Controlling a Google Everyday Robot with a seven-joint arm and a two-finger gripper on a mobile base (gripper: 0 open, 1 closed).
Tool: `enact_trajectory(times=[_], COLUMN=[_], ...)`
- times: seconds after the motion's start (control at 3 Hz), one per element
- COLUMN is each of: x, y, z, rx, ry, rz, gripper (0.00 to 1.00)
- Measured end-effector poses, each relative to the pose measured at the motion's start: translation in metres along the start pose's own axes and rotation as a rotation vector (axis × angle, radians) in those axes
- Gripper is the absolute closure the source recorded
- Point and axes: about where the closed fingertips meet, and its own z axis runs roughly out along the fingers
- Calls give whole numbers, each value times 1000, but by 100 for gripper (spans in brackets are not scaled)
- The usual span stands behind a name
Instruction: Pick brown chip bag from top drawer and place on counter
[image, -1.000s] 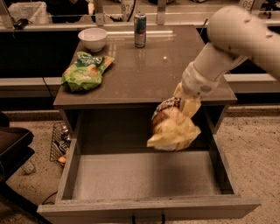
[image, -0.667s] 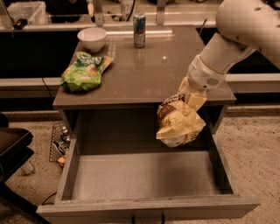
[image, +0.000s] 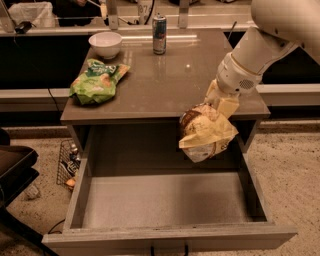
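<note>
My gripper (image: 218, 106) is shut on the brown chip bag (image: 206, 133), a crinkly dark-brown bag with pale yellow ends. It hangs in the air over the right back part of the open top drawer (image: 165, 200), level with the counter's front edge. The drawer's grey bottom is bare. The counter (image: 165, 80) lies behind and to the left of the bag. The white arm reaches in from the upper right.
On the counter are a green chip bag (image: 97, 80) at the left, a white bowl (image: 105, 44) at the back left and a can (image: 159, 34) at the back middle. A wire basket (image: 67, 162) stands on the floor left of the cabinet.
The gripper has lifted the brown chip bag higher and slightly right.
</note>
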Motion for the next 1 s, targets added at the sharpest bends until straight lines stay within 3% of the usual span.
enact_trajectory(times=[0.33,0.67,1.0], x=[7,6,10], y=[29,75,113], z=[41,34,-7], rx=[-88,-124,-74], ry=[-99,-144,-114], rz=[27,62,119], gripper=[100,100,100])
